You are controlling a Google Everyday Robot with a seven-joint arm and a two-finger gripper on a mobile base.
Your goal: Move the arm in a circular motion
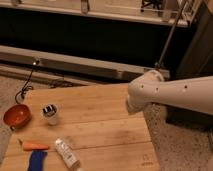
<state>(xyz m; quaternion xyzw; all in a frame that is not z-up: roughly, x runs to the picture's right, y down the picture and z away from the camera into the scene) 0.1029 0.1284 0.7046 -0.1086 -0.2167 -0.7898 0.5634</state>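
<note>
The arm (175, 95) is a smooth, off-white tube with small dark screw holes. It comes in from 3 o'clock and ends in a rounded joint above the 3 o'clock edge of the wooden plank worktop (100, 130). The claw can't be made out, so one cannot tell its state. A round orange bowl (16, 116) stands at 9 o'clock and a carrot (34, 146) lies near 7 o'clock.

Arm (172, 93) cut off at rt edge — gripper can't be made out; blue item (36, 161) cropped at bottom.
</note>
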